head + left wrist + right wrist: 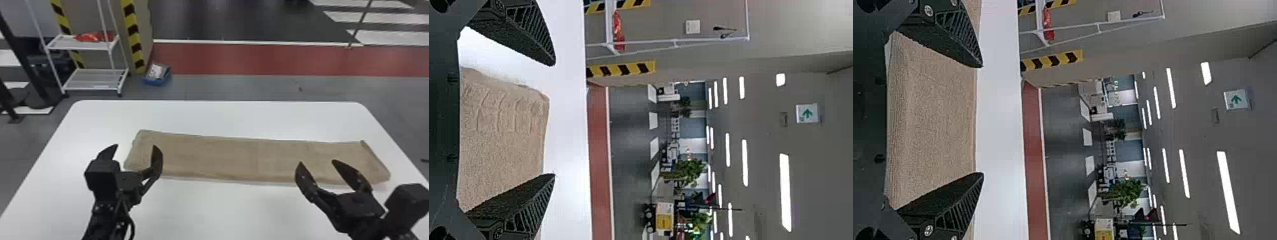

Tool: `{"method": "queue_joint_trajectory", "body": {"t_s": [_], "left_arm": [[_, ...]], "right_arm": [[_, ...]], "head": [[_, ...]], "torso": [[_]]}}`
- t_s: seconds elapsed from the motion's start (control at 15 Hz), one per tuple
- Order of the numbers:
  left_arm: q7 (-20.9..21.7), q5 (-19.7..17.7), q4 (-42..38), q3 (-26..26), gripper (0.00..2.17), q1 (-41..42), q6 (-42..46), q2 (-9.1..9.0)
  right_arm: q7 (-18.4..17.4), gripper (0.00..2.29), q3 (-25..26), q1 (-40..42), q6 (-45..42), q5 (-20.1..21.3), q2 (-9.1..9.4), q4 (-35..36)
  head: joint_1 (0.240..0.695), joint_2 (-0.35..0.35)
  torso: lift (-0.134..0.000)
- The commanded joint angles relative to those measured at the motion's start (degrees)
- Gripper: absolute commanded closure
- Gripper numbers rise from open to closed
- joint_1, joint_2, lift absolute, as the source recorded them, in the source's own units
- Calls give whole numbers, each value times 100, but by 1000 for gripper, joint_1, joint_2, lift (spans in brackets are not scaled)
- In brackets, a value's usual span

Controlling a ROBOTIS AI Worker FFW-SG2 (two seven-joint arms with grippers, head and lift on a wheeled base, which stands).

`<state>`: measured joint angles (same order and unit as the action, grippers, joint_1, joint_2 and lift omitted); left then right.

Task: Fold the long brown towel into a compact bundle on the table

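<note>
The long brown towel (223,158) lies flat across the table as a wide strip, its right end edge slightly raised. Over its left end is my left gripper (134,151), fingers wide apart with nothing between them. My right gripper (316,164) stands open at the near edge of the towel's right part. In the left wrist view, the towel (504,135) shows beyond the spread fingers of the left gripper (554,120). The right wrist view has the towel (935,120) behind the parted fingers of the right gripper (983,120).
The white table (220,118) has bare surface behind and in front of the towel. Past its far edge stand a white shelf rack (95,79) with a red item on it and a blue box (157,75) on the floor.
</note>
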<state>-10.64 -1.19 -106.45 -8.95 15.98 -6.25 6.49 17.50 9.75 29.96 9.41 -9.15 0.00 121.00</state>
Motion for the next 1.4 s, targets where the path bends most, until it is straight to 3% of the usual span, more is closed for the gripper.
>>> {"method": "queue_joint_trajectory", "body": {"t_s": [0.0,0.13,0.4,0.6,1.33], "left_arm": [[265,-277,555,33,87,-640,-408,1],[704,-628,907,279,110,-1053,-742,10],[1021,-725,1381,552,205,-1537,-1269,27],[968,-593,1663,552,208,-1844,-2043,45],[1029,-479,2085,613,275,-2213,-2342,63]], "right_arm": [[17,113,53,-7,4,18,5,-50],[26,113,70,1,4,45,5,-50],[26,113,62,-87,-13,97,5,-191],[52,113,-9,-183,-13,124,5,-287],[70,113,-17,-280,-13,133,5,-419]], "head": [[695,-57],[695,-67],[695,-53],[695,-32],[695,4]], "torso": [[-110],[-110],[-110],[-110],[-110]]}}
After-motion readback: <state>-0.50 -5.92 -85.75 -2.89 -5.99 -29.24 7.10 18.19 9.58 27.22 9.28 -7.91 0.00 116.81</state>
